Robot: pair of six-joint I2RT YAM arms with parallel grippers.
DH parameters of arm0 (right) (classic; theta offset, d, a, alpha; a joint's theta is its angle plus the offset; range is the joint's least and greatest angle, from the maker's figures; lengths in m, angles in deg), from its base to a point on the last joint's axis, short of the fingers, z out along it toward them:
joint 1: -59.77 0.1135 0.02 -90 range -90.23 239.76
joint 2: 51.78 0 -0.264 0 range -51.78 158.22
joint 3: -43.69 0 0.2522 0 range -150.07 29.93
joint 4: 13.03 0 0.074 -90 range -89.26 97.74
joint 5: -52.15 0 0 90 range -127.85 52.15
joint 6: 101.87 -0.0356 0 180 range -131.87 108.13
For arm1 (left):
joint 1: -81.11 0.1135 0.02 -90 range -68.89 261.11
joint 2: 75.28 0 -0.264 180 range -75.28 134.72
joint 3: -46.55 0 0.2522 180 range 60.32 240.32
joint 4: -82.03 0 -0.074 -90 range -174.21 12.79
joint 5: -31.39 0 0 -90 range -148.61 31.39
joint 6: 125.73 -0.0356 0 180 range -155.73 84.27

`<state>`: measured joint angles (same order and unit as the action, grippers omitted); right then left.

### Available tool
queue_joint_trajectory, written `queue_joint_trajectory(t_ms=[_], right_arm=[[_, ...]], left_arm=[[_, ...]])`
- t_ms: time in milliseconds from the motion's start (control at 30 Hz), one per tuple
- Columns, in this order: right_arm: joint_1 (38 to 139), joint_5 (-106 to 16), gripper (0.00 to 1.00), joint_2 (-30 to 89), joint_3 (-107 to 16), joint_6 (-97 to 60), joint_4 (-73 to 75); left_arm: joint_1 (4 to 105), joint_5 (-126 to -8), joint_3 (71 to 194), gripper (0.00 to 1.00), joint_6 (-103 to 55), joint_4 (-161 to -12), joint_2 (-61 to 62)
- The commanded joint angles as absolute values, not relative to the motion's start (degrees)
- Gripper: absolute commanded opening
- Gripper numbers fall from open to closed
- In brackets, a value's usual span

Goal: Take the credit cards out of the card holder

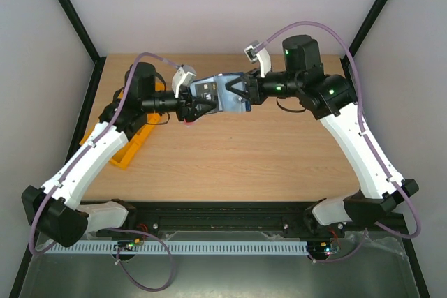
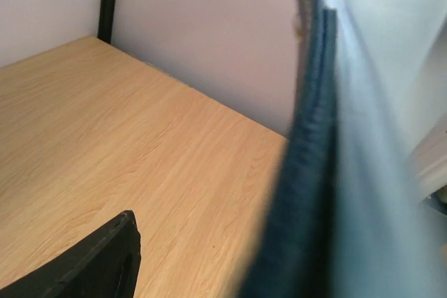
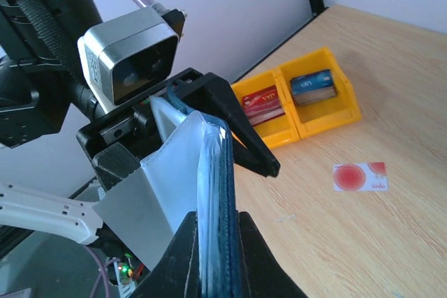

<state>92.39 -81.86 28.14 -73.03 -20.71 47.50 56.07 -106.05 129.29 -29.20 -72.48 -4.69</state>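
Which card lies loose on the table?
The white rectangular card with red round marks; the red stack and blue stack sit in the orange plastic tray.

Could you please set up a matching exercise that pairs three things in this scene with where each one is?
Things:
1. card holder
2. white card
3. blue pack

Places:
A. lying flat on the table
B. inside a compartment of the orange tray
C. held off the table in the right gripper

Pairs: 1-C, 2-A, 3-B
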Motion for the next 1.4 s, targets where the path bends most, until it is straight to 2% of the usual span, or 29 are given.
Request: queue_joint_trajectory(t_ms=[0,133,300,633,733,1000,1133,1167,1200,1233,1267,1300,1367], right_arm=[[90.94,-90.05,0.02,26.42,-72.19,-18.58,41.65],[90.70,-92.04,0.02,26.38,-70.98,-18.35,40.55],[89.97,-92.20,0.02,26.63,-70.29,-17.37,40.86],[89.29,-92.29,0.02,26.57,-69.88,-16.45,42.26],[89.23,-92.12,0.02,26.42,-69.77,-16.22,42.44],[89.12,-92.25,0.02,26.35,-67.93,-16.52,41.92],[89.04,-88.28,0.02,26.52,-65.61,-18.79,39.19],[89.03,-85.01,0.10,26.74,-65.19,-19.71,38.87],[89.03,-80.68,0.24,26.90,-64.80,-20.92,38.68],[89.02,-75.22,0.30,27.30,-64.40,-22.33,38.82],[89.03,-69.84,0.40,27.81,-64.49,-23.38,39.56],[89.03,-65.18,0.45,28.78,-64.90,-24.64,40.72],[89.03,-61.34,0.45,31.24,-66.93,-25.68,43.58]], left_arm=[[56.58,-112.90,131.57,0.68,-32.24,-70.60,-4.69],[56.59,-115.48,132.67,0.67,-35.35,-67.52,-4.85],[56.59,-114.59,134.97,0.60,-39.08,-62.50,-4.68],[56.91,-113.29,137.00,0.60,-42.85,-57.24,-5.48],[57.42,-113.26,137.12,0.50,-42.87,-56.90,-5.73],[57.73,-113.08,137.18,0.05,-42.61,-56.24,-6.35],[57.66,-107.88,135.44,0.02,-37.95,-58.66,-6.52],[57.58,-104.34,134.86,0.02,-36.04,-59.54,-6.50],[57.37,-99.25,134.38,0.02,-34.23,-60.35,-6.35],[57.23,-93.33,134.00,0.02,-32.63,-60.79,-6.10],[57.21,-87.36,133.63,0.02,-31.17,-61.04,-5.78],[57.14,-81.39,133.42,0.02,-30.05,-60.68,-5.26],[57.11,-71.16,133.52,0.02,-28.87,-59.40,-3.95]])
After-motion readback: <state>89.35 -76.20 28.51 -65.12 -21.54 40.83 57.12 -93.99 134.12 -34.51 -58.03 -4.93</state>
